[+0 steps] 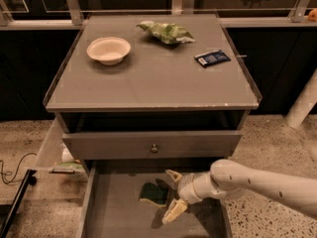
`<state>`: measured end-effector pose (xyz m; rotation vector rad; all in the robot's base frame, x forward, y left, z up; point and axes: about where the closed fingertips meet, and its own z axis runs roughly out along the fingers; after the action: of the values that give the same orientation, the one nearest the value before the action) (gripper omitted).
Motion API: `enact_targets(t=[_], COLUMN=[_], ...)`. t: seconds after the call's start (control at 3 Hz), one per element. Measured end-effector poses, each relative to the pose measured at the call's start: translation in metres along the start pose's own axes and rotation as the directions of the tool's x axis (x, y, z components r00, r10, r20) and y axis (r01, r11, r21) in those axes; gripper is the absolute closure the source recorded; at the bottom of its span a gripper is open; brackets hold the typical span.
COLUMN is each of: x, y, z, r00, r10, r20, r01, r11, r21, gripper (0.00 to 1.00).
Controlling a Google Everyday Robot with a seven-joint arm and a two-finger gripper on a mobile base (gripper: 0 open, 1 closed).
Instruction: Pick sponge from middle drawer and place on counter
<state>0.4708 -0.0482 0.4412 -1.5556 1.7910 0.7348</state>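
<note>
**A:** Where does your gripper stand?

**B:** Your pale two-finger gripper [168, 196] is down inside the wide shallow grey drawer [114, 214], which is pulled out at the bottom of the cabinet. The white arm [257, 185] reaches in from the right. The fingers are spread wide and have hold of nothing. One cream fingertip [172, 174] is towards the back of the drawer and the other [171, 215] is towards the front.

**A:** And the thing you are after?

**B:** The small rectangular sponge with a dark green face [152, 193] lies flat on the drawer floor, about midway across. It is just left of your gripper, with its right edge at the mouth of the open fingers. Whether either finger touches it, you cannot tell.

**A:** What is above the drawer?

**B:** A grey drawer front with a small round metal knob [109, 146] sits shut directly over it. Above that is the large flat grey square counter [158, 83].

**A:** What stands on the counter?

**B:** A shallow cream bowl [108, 49] is at the back left, and a crumpled light-green wrapper [166, 31] is at the back middle. A flat dark-blue packet [212, 58] lies to the right. All three are well apart from one another, and the front half of the counter top carries none of them.
</note>
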Motion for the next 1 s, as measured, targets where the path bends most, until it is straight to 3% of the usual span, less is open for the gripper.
enact_targets(t=[1.0], x=[0.029], y=[-0.020], z=[0.059], r00=[0.999], r10=[-0.033], r20=[0.023], r01=[0.030], r11=[0.9959], r21=[0.085], gripper=[0.00])
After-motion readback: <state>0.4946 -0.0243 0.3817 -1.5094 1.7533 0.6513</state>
